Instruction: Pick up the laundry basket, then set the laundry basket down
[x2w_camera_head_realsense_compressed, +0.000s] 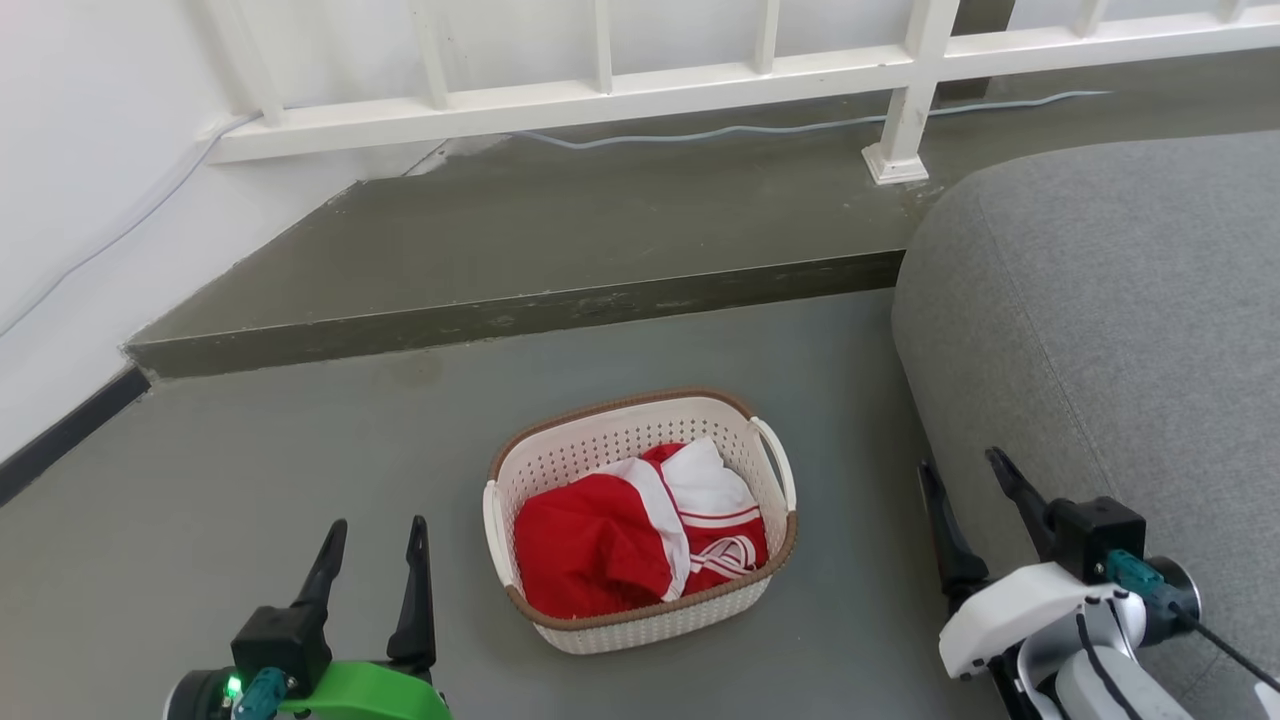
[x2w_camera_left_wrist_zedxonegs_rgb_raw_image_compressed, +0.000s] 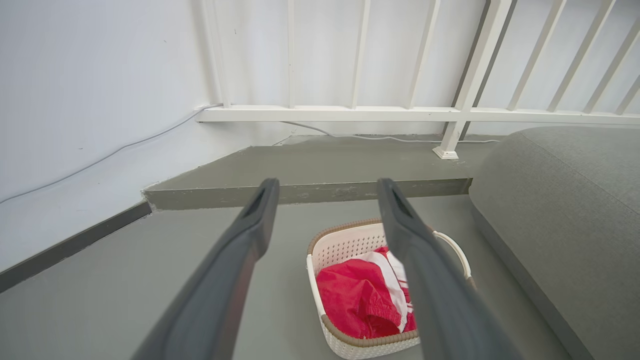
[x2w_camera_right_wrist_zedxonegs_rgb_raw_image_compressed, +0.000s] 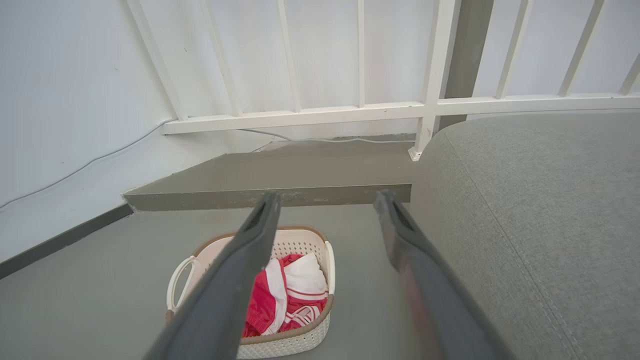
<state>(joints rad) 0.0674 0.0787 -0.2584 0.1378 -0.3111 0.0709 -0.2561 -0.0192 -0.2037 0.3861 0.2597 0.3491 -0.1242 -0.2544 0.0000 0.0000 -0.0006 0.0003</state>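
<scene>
Cream-white plastic with a brown rim, one laundry basket (x2w_camera_head_realsense_compressed: 650, 622) stands on the grey floor (x2w_camera_head_realsense_compressed: 250, 480) between two grippers, with one bundle of red-and-white clothing (x2w_camera_head_realsense_compressed: 600, 545) inside. The left gripper (x2w_camera_head_realsense_compressed: 378, 525) and the right gripper (x2w_camera_head_realsense_compressed: 960, 462) both have fingers spread and empty, apart from the basket.

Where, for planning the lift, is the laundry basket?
Head view, lower centre: the cream-white perforated plastic laundry basket sits on the grey floor between the left hand and right hand, left of the grey sofa.
</scene>
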